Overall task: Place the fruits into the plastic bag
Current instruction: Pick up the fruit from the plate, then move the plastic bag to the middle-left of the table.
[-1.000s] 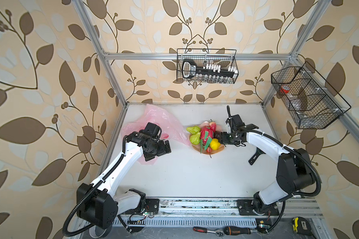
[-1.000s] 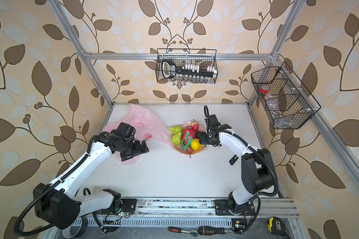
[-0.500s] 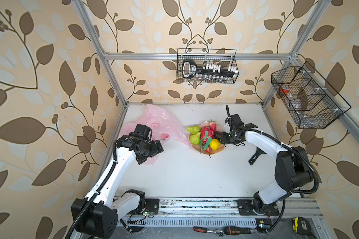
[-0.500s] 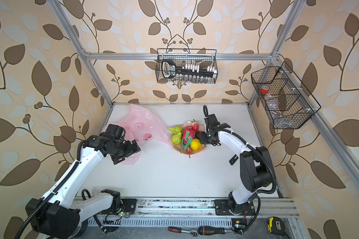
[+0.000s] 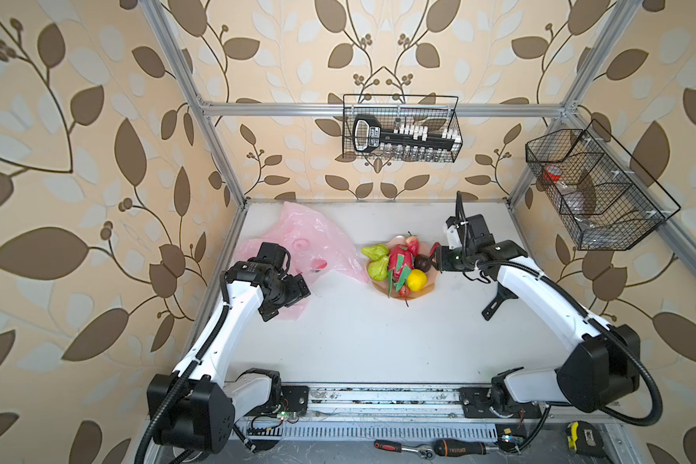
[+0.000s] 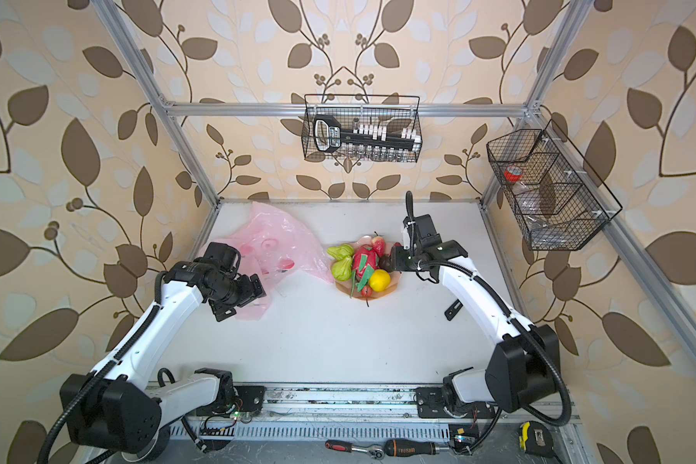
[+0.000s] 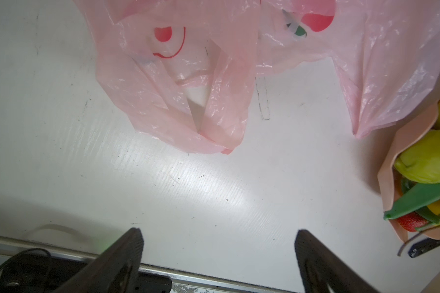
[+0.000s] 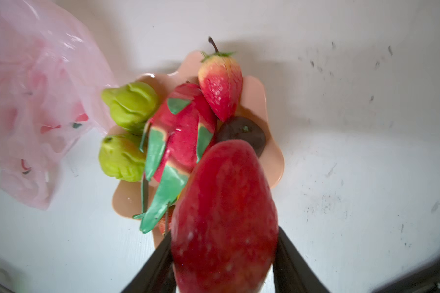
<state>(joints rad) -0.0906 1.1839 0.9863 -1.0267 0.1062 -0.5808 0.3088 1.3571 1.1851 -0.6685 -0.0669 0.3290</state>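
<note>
Right pincer (image 8: 224, 256): clamped on a red apple (image 8: 224, 215), which fills the gap between its two dark fingers in the right wrist view; it hangs over the side of the peach dish (image 5: 428, 287) that faces away from the plastic bag.
Left pincer (image 7: 217, 250): fingers wide apart and holding nothing, above bare tabletop (image 5: 378, 341), just short of the bag's nearer loop handle (image 7: 214, 132).
Plastic bag (image 5: 318, 241): lying slack and crumpled on the tabletop, one corner touching the dish; its mouth looks collapsed.
Fruits: dragon fruit (image 5: 399, 261), two green pears (image 5: 378, 267), lemon (image 5: 416, 279), strawberry (image 8: 220, 83) and a dark purple fruit (image 5: 422, 263) all sit in the dish.
Risk, bag: with no hand holding the mouth apart, the apple would likely land on the film rather than inside.
Risk, grip: the apple is smooth and rounded, so it may slip or pivot during the carry.
Risk, pile: the apple hangs close over the heap; a low sweep could knock the purple fruit or strawberry off the dish.
Change: the left arm has shifted a little to the left, and the right pincer has narrowed onto the apple.
</note>
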